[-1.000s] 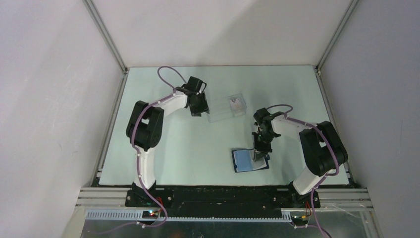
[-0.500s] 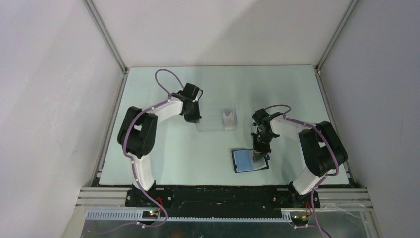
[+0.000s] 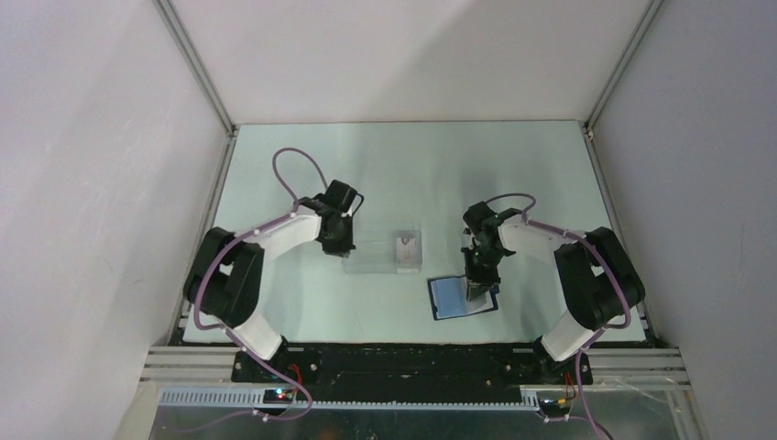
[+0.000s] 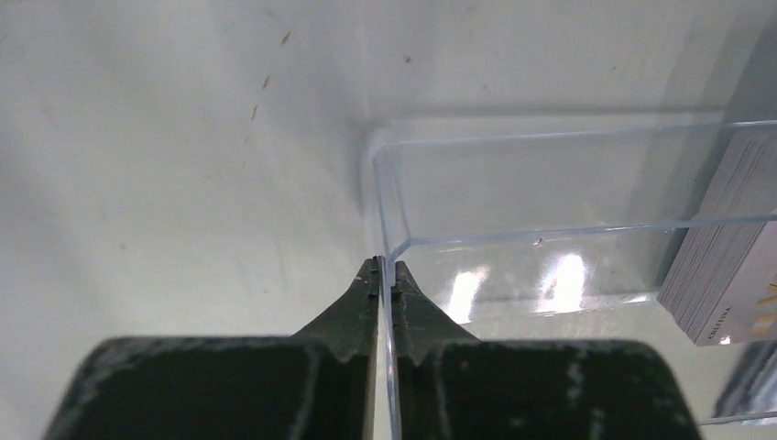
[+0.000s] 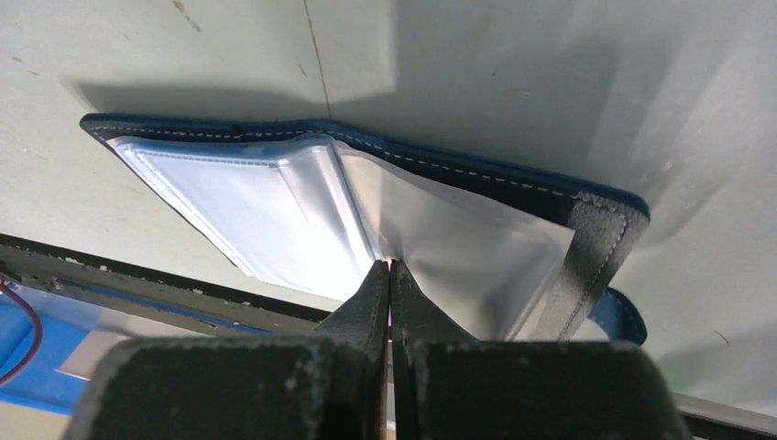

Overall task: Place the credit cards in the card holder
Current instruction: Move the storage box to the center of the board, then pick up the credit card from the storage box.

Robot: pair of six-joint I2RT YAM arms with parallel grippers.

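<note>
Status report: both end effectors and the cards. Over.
Left end effector shut on clear box wall. Right end effector pinching inner sleeve of card holder. Card stack in box. Nothing between box and holder.

Bright, even light from above; overview sharp.
Soft shadows are cast on the table (image 3: 412, 165) and behind the card holder (image 5: 458, 170). Glare is caught on the clear box (image 4: 513, 261); near foregrounds in both wrist views are blurred.

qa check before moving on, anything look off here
Nothing spilled or broken. One oddity: the left gripper pinches the end wall of the clear plastic box, not the stack of pale cards at its other end.
</note>
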